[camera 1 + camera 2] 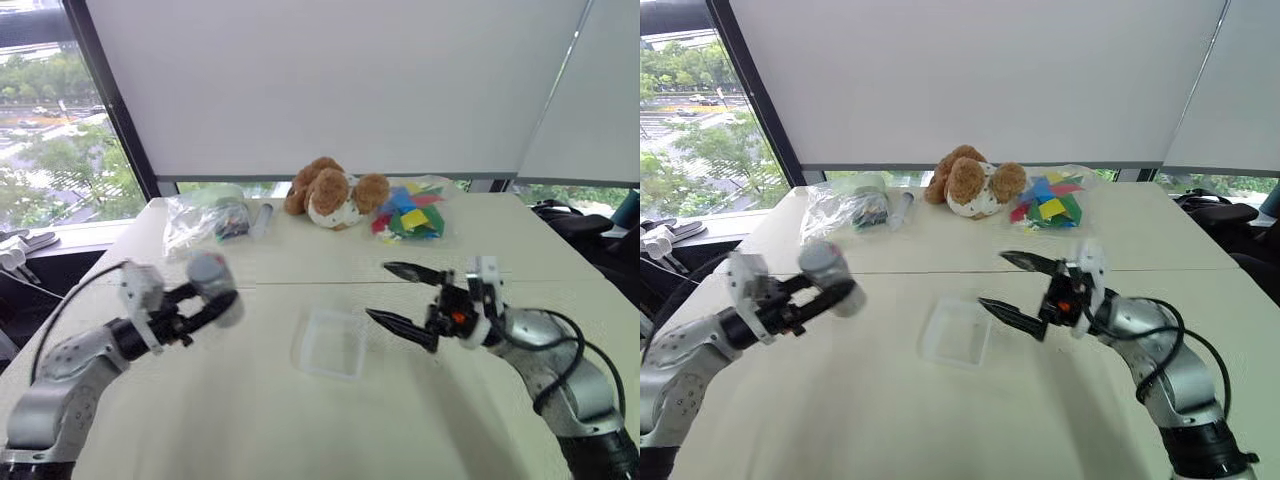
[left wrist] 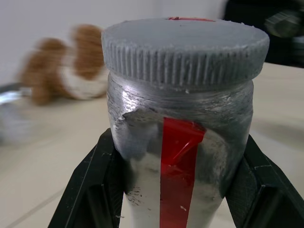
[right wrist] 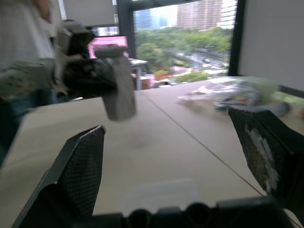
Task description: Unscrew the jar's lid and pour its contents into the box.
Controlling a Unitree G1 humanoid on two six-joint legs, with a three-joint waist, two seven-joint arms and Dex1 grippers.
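The jar (image 2: 180, 156) is clamped in the left hand (image 1: 205, 305); the spread right hand (image 1: 405, 295) — at its three o'clock — should be closed squarely on the lid (image 2: 185, 50).

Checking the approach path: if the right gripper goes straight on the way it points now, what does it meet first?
Probably the jar held in the left gripper. The right gripper is open and aims at it across the box; depth uncertain.

You see a silvery-grey jar (image 2: 180, 156) with a red stripe, a ribbed grey lid (image 2: 185, 50), a clear box (image 1: 330, 343), black tool fingers (image 2: 90, 185).
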